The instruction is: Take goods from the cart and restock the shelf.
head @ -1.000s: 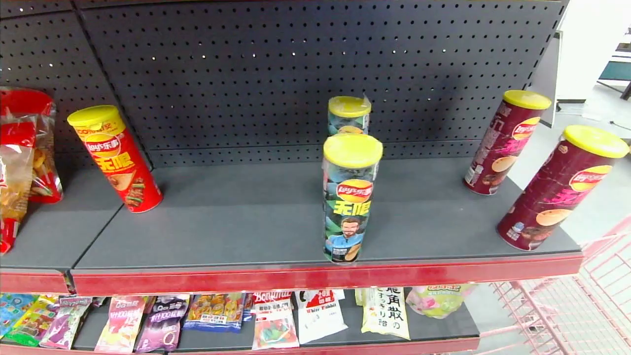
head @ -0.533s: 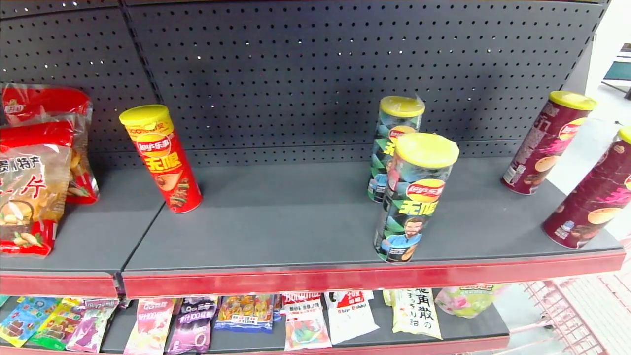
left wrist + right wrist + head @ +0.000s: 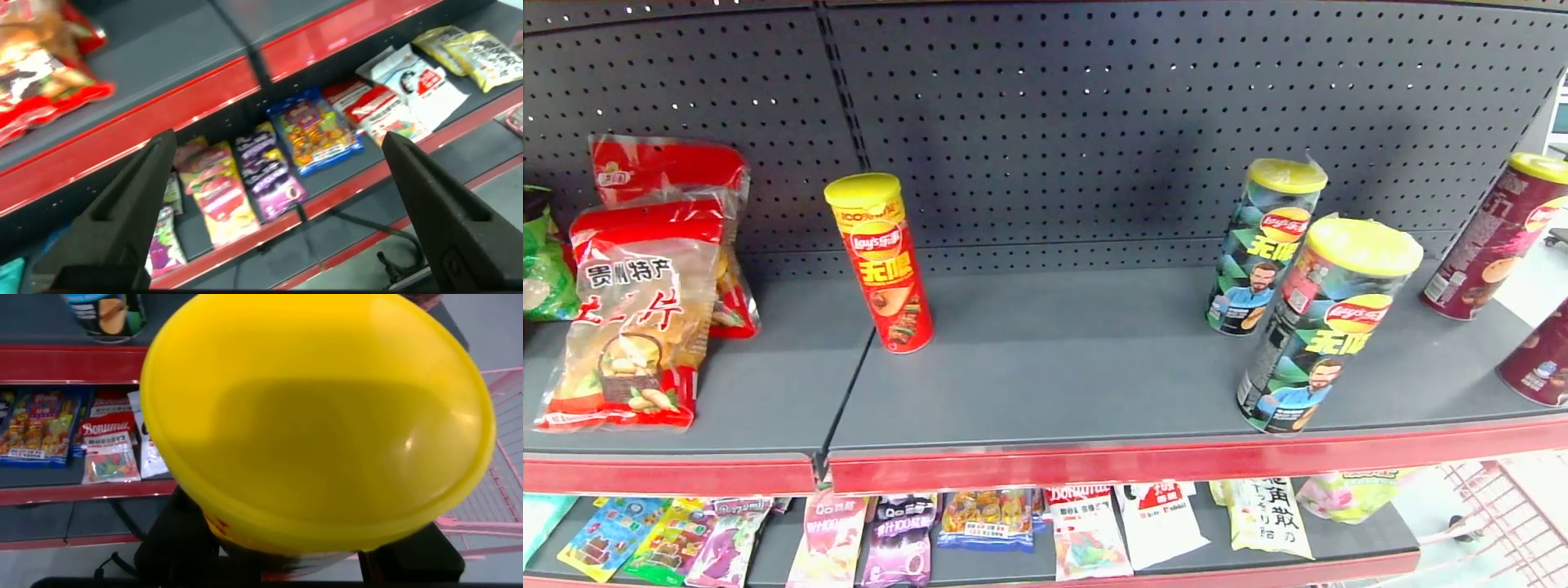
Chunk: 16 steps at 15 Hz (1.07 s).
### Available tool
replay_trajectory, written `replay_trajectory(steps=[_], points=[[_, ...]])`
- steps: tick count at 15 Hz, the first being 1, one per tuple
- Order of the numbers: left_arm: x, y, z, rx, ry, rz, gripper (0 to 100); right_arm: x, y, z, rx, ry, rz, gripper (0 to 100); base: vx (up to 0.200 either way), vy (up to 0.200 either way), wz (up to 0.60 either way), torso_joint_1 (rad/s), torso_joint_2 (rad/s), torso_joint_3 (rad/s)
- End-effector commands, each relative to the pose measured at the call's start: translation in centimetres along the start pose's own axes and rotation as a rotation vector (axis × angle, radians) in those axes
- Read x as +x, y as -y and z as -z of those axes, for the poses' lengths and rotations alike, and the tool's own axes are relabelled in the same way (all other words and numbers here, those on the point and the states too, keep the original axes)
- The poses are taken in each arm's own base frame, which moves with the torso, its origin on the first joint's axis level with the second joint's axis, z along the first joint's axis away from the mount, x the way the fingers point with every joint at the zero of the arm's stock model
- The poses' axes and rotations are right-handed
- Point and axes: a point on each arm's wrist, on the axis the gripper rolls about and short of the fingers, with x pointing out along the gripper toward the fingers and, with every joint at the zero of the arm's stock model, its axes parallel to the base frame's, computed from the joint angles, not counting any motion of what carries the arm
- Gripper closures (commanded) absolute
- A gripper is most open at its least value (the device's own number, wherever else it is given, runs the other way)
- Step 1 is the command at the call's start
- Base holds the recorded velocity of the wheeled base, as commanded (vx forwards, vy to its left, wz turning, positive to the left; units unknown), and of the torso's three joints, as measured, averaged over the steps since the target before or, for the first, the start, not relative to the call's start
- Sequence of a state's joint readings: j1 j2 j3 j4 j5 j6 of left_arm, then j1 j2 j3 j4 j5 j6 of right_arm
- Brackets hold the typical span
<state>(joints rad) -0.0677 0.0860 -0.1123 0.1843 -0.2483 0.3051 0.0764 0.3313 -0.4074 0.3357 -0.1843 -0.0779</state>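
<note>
The right gripper [image 3: 294, 559] holds a chip can [image 3: 319, 425] with a yellow lid. Its dark fingers [image 3: 180, 539] close on the can's body from both sides below the lid, out in front of the red shelf edge and beside the pink wire cart [image 3: 500, 457]. The left gripper [image 3: 278, 216] has its fingers [image 3: 122, 220] spread wide with nothing between them, and it hangs before the lower shelf's row of candy packets [image 3: 319, 135]. On the dark upper shelf [image 3: 1094, 359], a red can [image 3: 880, 263] stands upright near the seam between two shelf boards, close to the pegboard back [image 3: 1094, 122]. Well apart to its right stand two green-and-blue cans. The rear can [image 3: 1262, 245] is near the back, and the front can [image 3: 1327, 322] is just inside the red front lip. Further right are two maroon cans, one [image 3: 1490, 237] behind the other [image 3: 1539, 359], both cut by the frame edge. At the left end of the shelf, a snack bag [image 3: 629, 327] leans against a red bag [image 3: 666, 175] behind it, with a green bag [image 3: 543, 269] at the far edge. The cart [image 3: 1503, 523] shows at the lower right, beyond the shelf end.
</note>
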Motion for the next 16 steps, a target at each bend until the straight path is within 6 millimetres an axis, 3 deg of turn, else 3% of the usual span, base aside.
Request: replay_trajectory(steps=[1, 11, 16], points=[[0.0, 0.0, 0.01, 0.0, 0.0, 0.0, 0, -0.08, 0.01, 0.11, 0.0, 0.005, 0.0, 100, 0.0, 0.2, 0.0, 0.002, 0.01, 0.007], [0.0, 0.0, 0.01, 0.0, 0.0, 0.0, 0, -0.13, 0.0, 0.26, 0.001, 0.008, 0.0, 100, 0.0, 0.2, 0.0, 0.0, 0.0, 0.002], [0.0, 0.0, 0.02, 0.0, -0.002, -0.002, 0, -0.13, 0.0, 0.26, 0.001, 0.008, 0.0, 100, 0.0, 0.0, 0.0, 0.0, 0.0, 0.0]])
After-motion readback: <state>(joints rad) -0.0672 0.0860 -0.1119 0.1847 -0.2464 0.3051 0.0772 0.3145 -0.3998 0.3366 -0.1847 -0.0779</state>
